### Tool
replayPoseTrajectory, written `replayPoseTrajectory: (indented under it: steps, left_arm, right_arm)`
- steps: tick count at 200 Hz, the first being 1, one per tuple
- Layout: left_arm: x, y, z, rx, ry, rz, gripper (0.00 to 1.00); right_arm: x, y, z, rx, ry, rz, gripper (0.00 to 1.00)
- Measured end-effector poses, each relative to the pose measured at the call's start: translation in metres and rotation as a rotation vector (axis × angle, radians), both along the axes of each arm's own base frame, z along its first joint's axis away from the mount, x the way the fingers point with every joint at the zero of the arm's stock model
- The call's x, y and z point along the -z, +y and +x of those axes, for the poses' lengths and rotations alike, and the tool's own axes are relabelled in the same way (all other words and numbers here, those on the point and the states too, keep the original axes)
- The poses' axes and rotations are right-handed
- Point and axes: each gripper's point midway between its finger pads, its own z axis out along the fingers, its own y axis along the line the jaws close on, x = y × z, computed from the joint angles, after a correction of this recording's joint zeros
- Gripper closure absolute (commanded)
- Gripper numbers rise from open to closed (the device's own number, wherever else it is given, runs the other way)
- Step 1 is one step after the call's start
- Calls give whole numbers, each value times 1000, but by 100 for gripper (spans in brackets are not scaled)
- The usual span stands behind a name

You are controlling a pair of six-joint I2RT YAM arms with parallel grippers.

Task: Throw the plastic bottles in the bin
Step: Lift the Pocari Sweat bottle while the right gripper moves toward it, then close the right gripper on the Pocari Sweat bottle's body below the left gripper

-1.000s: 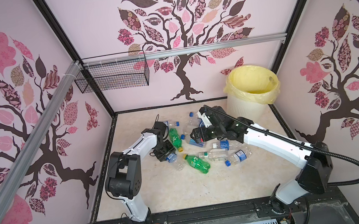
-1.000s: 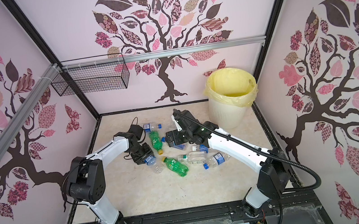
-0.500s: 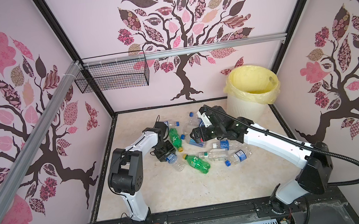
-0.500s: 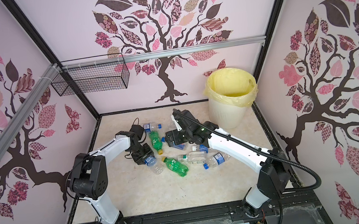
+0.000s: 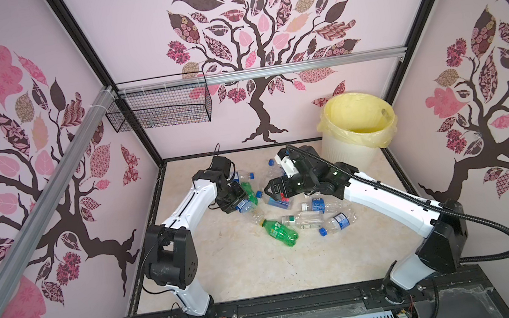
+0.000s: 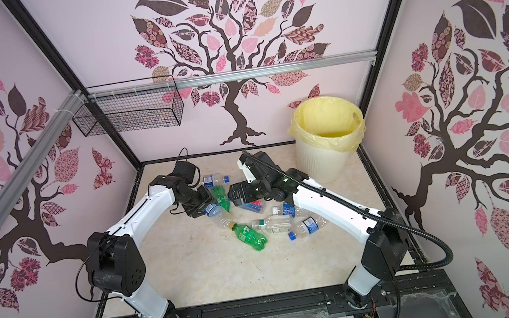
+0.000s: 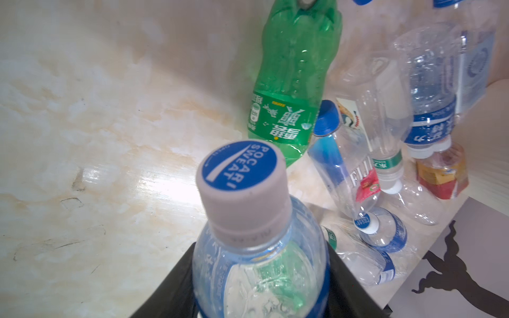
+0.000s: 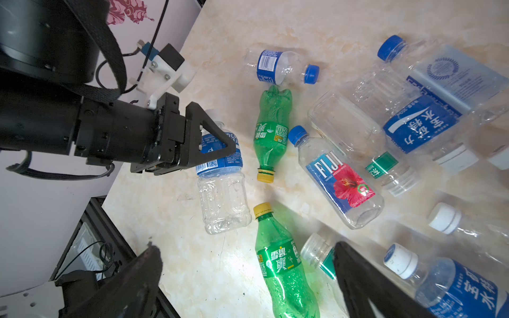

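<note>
- Left pincer (image 5: 239, 203) grips a clear, blue-labelled plastic bottle (image 7: 256, 264).
- Right pincer (image 5: 267, 192) gapes empty; scattered bottles (image 5: 312, 217) lie beneath it.
- White ribbed, yellow-lined bin (image 5: 344, 154) stands beyond it; likely nearly everything remains.

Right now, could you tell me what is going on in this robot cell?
Two arms are working on a pile of plastic bottles scattered on the table. The left gripper is closed on a clear blue-labelled bottle, low at the left edge of the pile. The right gripper hangs open above the pile, holding nothing. The yellow-lined bin stands in the far right corner, apart from the bottles.
</note>
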Motion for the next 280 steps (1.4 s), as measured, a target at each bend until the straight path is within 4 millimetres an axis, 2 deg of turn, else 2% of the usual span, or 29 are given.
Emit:
replayPoseTrajectory:
  steps: [43,71,108,137,163,205,244,280]
  left_arm:
    - [-30,-9,6,-6,-52,-64,59]
    - [-42,-18,9,-9,-67,-99,59]
    - [-66,-43,9,20,-103,-153,60]
    - [-87,-63,9,47,-139,-194,60]
    - [-94,-76,5,66,-144,-217,60]
    - [-99,-80,1,59,-137,-244,60]
    - [-107,-81,-3,46,-153,-277,60]
    - [-104,-82,-4,41,-146,-283,57]
  right_arm:
    - [-1,7,-7,-43,23,32,0]
    - [3,12,-14,-82,47,56,1]
    - [20,16,-23,-115,99,68,1]
    - [20,18,-23,-122,100,74,1]
    - [22,19,-22,-123,98,74,3]
    - [24,18,-22,-125,96,70,14]
    - [25,18,-22,-125,99,70,30]
    - [29,18,-23,-122,112,70,40]
